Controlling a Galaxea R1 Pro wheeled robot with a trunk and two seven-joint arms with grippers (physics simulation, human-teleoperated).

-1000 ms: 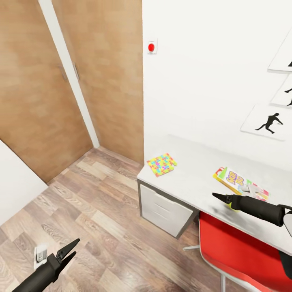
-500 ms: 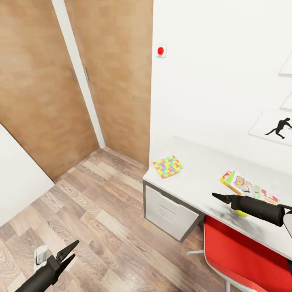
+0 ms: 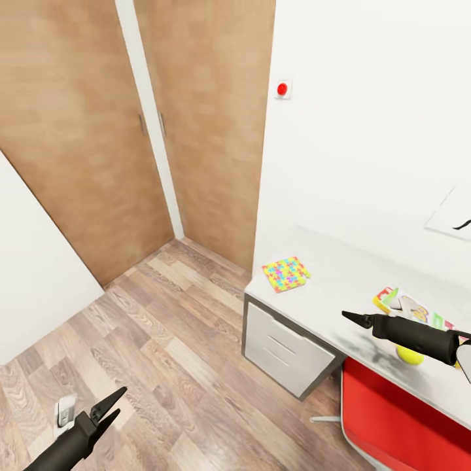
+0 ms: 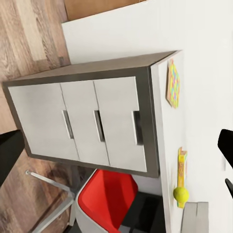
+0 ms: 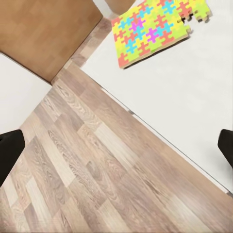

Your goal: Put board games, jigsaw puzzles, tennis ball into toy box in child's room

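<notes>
Both my arms are carried low and forward, a travelling posture as I judge it, since neither is reaching for anything. My left hand [image 3: 110,405] hangs over the wooden floor [image 3: 163,353] at about 7 o'clock in the head view, its fingers a little spread and holding nothing. My right hand [image 3: 353,318] points along the front edge of the counter [image 3: 340,288] at 4 o'clock; its tips look pressed nearly together from the head, though the wrist camera shows them apart at its edges, so I cannot tell its state for certain.

On the counter, the bright jigsaw puzzle [image 3: 286,273] lies flat near the corner above the drawer unit [image 3: 288,350]. The tennis ball [image 3: 409,354] sits just behind my right forearm, partly hidden by it, beside the Skip-Bo board game [image 3: 409,307], which the forearm also partly hides. The left wrist view shows a light grey corner [image 4: 196,216] past the ball, perhaps the toy box; too little shows to be sure. The red chair [image 3: 405,418] is tucked under the counter.
</notes>
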